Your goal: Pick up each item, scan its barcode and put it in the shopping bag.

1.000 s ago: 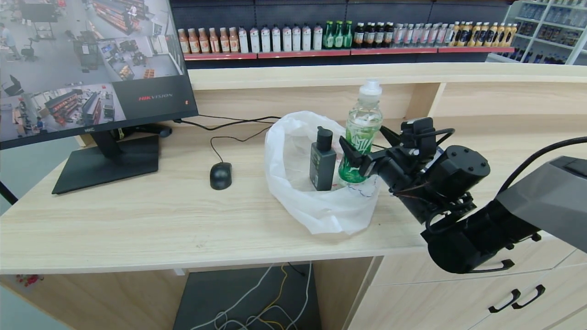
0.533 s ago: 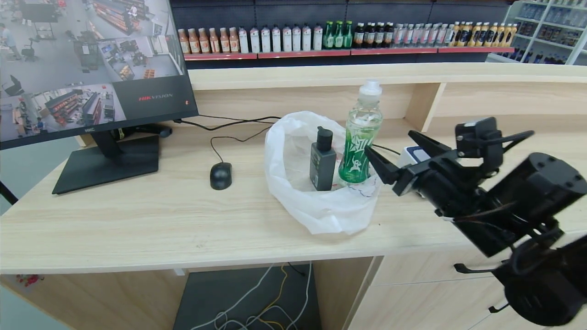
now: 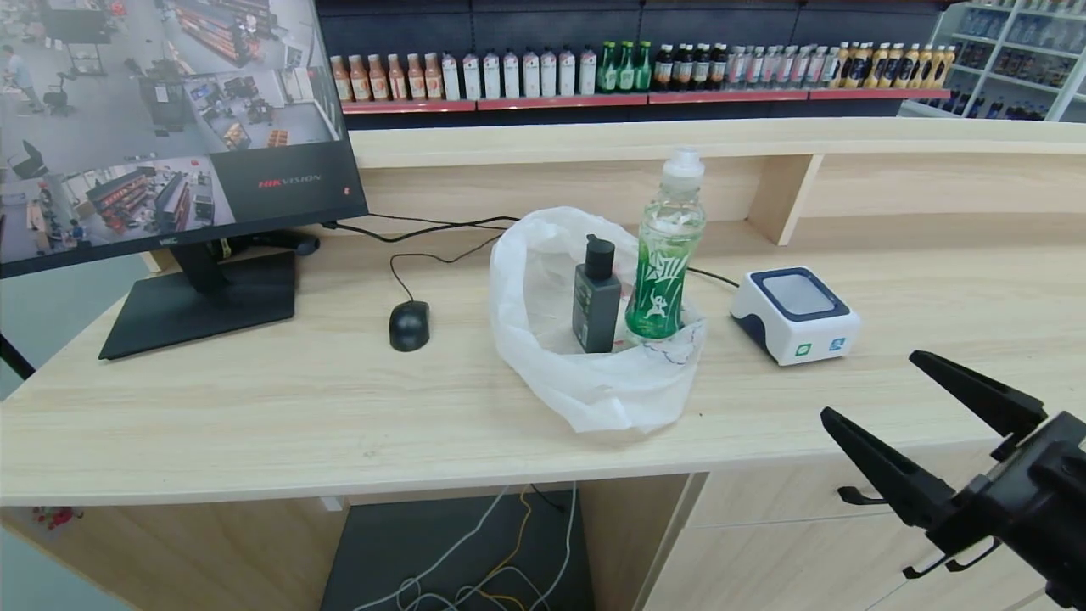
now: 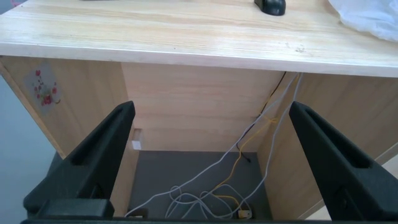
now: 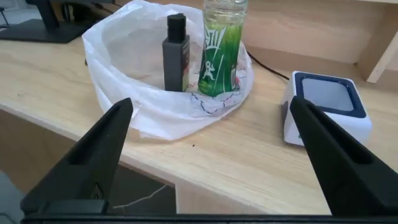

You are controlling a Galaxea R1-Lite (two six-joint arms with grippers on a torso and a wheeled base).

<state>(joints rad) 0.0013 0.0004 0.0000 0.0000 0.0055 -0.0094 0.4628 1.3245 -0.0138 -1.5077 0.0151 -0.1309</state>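
A white plastic shopping bag (image 3: 594, 373) (image 5: 155, 112) lies open on the wooden counter (image 3: 297, 407). Inside it stand a dark grey pump bottle (image 3: 596, 297) (image 5: 175, 56) and a green drink bottle (image 3: 666, 255) (image 5: 219, 53) with a white cap. A white and blue barcode scanner (image 3: 793, 314) (image 5: 326, 106) sits to the bag's right. My right gripper (image 3: 870, 399) (image 5: 211, 115) is open and empty, off the counter's front right edge. My left gripper (image 4: 211, 112) is open and empty in front of the counter's front edge, facing the recess under it.
A monitor (image 3: 161, 127) on its stand and a black mouse (image 3: 408, 325) (image 4: 269, 5) occupy the counter's left. Cables (image 3: 475, 560) (image 4: 205, 186) lie on the floor under the counter. Drawers with black handles (image 3: 857, 496) are below the right side. Shelves of bottles (image 3: 636, 68) stand behind.
My right gripper has drawn back from the green bottle, still standing in the bag, to the right and toward me, uncovering the scanner.
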